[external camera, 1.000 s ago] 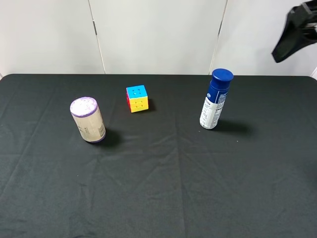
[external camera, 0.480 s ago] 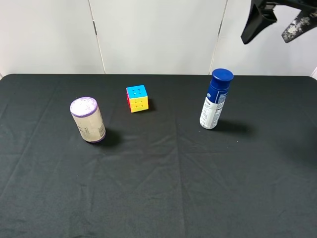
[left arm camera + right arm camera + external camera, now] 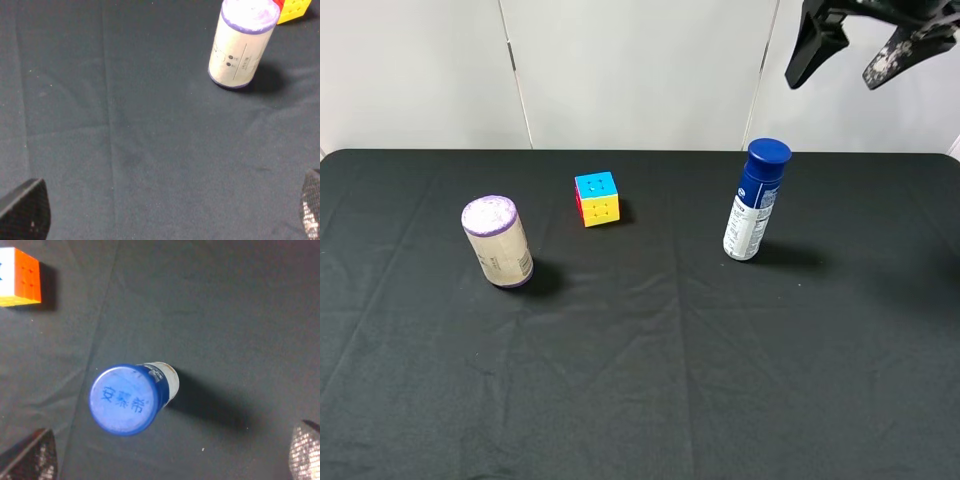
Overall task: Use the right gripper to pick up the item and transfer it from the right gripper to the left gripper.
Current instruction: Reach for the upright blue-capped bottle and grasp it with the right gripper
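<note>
- While the left gripper point(image 3: 167, 212) is hanging over the black cloth point(image 3: 125, 125) with its fingers spread wide and empty, the purple-topped canister point(image 3: 497, 241) is standing upright on the left of the table.
- Further right, the puzzle cube point(image 3: 597, 198) is sitting well apart from the canister.
- Right of centre, the white bottle point(image 3: 755, 200) is standing upright on the cloth, blue cap up, untouched.
- Above and slightly right of the bottle, the right gripper point(image 3: 833, 80) is hovering with its fingers spread, gripping nothing.
</note>
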{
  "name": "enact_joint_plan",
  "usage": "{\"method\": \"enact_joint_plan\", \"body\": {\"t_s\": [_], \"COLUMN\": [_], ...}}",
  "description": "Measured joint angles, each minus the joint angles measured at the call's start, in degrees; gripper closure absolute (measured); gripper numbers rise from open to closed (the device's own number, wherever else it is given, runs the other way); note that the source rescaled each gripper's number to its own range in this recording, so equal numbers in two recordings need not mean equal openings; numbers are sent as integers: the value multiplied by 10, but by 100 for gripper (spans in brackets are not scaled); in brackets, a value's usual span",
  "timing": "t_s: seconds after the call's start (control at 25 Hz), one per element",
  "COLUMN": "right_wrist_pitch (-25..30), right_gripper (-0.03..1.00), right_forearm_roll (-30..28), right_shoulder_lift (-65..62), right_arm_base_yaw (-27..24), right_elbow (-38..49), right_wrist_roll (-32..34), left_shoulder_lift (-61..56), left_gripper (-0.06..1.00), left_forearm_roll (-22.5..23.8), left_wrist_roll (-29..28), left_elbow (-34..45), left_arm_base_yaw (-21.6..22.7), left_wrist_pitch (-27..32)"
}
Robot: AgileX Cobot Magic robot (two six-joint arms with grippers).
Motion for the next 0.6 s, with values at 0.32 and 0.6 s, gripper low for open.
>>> {"method": "enact_joint_plan", "body": {"t_s": [0.32, 0.6], "right_wrist_pitch": [0, -1], "right_gripper": [-3, -3], "right_forearm_roll": [-9, -18], "right_shoulder_lift": [46, 99], "right_arm_base_yaw": [19, 52], "right_elbow": [-14, -20], "right_wrist_roll": [0, 0], "left_shoulder_lift": [0, 0], "left_gripper": [-6, -6], "left_forearm_roll": [0, 3], "left_wrist_roll": [0, 0], "left_elbow": [0, 0], "left_arm_base_yaw": [0, 0], "left_wrist_pitch": [0, 0]}}
